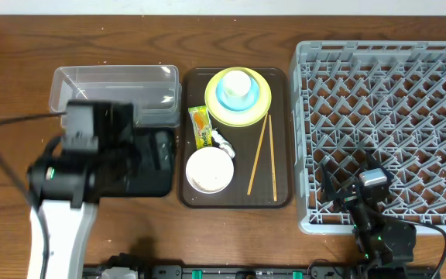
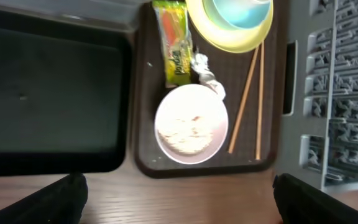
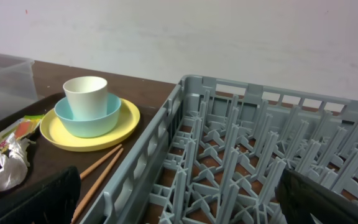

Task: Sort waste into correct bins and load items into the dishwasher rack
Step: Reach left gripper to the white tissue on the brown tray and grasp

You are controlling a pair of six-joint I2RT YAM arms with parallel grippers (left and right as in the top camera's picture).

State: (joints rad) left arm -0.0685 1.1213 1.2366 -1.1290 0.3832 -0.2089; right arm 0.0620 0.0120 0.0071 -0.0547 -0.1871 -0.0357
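The left gripper (image 2: 178, 186) is spread wide and holds nothing. It hangs over the right part of the black tray (image 2: 48, 93), beside the white bowl (image 2: 220, 107) with rice grains (image 2: 188, 134) in it. The snack wrapper (image 2: 176, 43), paper scrap (image 2: 207, 74) and chopsticks (image 2: 247, 93) lie on the brown tray (image 2: 143, 93). The right gripper (image 3: 179, 202) is wide too, empty, over the near side of the dishwasher rack (image 3: 241, 162). A thin strip of table (image 1: 293, 139) runs between the brown tray and the rack.

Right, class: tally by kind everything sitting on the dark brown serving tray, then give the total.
Plates: 1, the yellow plate
Bowls: 2, the light blue bowl and the white bowl
Cups: 1, the white cup
Chopsticks: 2
Waste pieces: 2, the snack wrapper and the paper scrap
Total: 8
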